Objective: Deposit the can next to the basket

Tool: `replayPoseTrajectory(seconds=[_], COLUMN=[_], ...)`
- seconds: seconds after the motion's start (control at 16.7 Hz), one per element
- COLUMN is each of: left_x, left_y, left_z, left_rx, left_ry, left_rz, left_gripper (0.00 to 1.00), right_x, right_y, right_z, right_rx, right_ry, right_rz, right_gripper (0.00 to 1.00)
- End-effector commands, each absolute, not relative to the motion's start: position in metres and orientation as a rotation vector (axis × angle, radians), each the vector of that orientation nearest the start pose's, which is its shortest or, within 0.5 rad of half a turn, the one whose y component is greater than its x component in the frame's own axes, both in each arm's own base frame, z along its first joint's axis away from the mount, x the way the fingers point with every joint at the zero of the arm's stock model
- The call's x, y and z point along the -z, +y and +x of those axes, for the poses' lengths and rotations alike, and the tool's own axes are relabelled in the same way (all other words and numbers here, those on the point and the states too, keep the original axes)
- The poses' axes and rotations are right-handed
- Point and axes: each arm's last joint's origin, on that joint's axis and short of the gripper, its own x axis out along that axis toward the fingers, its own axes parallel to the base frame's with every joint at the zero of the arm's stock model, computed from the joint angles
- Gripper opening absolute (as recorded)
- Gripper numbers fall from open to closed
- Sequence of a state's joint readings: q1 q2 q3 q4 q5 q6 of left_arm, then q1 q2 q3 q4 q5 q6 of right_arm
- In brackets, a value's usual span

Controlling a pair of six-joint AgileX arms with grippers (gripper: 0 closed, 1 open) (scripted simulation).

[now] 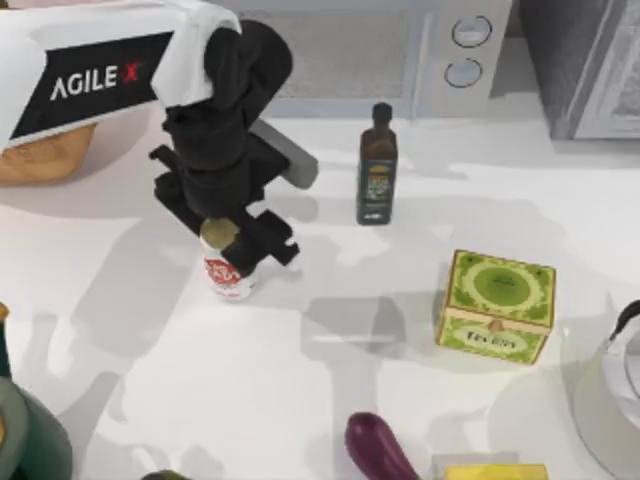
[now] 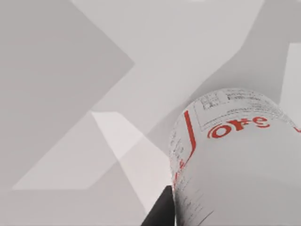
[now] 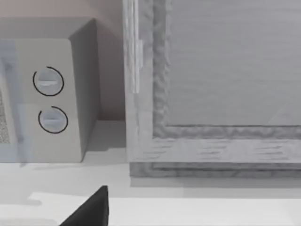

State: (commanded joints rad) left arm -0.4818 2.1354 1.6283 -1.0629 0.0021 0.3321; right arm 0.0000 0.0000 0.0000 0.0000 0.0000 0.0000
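The left wrist view has the can [image 2: 240,165] pressed right up against the lens, its white wall and red lettering looming, with one dark finger edge [image 2: 160,214] at its flank and bare white surface [image 2: 70,70] beyond. From above, the left gripper [image 1: 240,240] sits over the gold top of the can [image 1: 228,272], its jaws narrowed around the upper part and apparently holding it; whether the base rests on the surface or hangs just clear, I cannot tell.

The hold looks high on the can, close to the lid. If so, a quick sideways swing could let the body pivot between the fingers, and it might land tilted and roll.

Farther off, the basket [image 1: 40,155] peeks out at the far left under the arm's white casing, well apart from the can. Because the arm hides most of its rim, the main risk is misjudging the gap: carried too far, the can could knock the wicker or drop inside instead of beside it.

The dark bottle [image 1: 377,165] stands near to the right of the gripper; a backswing that way could topple it.

The right arm is parked off toward the back right, its wrist camera facing a microwave [image 3: 47,94]; its jaws I cannot tell
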Motion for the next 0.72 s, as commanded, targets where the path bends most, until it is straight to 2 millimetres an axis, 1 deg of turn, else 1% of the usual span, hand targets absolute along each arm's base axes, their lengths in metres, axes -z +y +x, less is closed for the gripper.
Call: replayPoseTrajectory(seconds=[0.36,0.48,0.6,0.72], left_x=[-0.158,-0.162,-0.176,-0.192], left_y=[-0.186,-0.181,-0.158,-0.12], left_z=[0.366,0.367,0.371,0.376], left_rx=[0.63,0.623,0.602,0.561], left_ry=[1.475,1.474,1.471,1.47], left_rz=[0.629,0.617,0.579,0.519], left_gripper=[0.0,0.0,0.0,0.0], right_x=[-0.16,-0.16,-0.16,-0.16], right_y=[-0.001,-0.001,-0.001,-0.001], right_z=[0.106,0.106,0.106,0.106], right_rx=[0.0,0.0,0.0,0.0], right_ry=[0.0,0.0,0.0,0.0], right_rz=[0.0,0.0,0.0,0.0], right_gripper=[1.0,1.0,1.0,1.0])
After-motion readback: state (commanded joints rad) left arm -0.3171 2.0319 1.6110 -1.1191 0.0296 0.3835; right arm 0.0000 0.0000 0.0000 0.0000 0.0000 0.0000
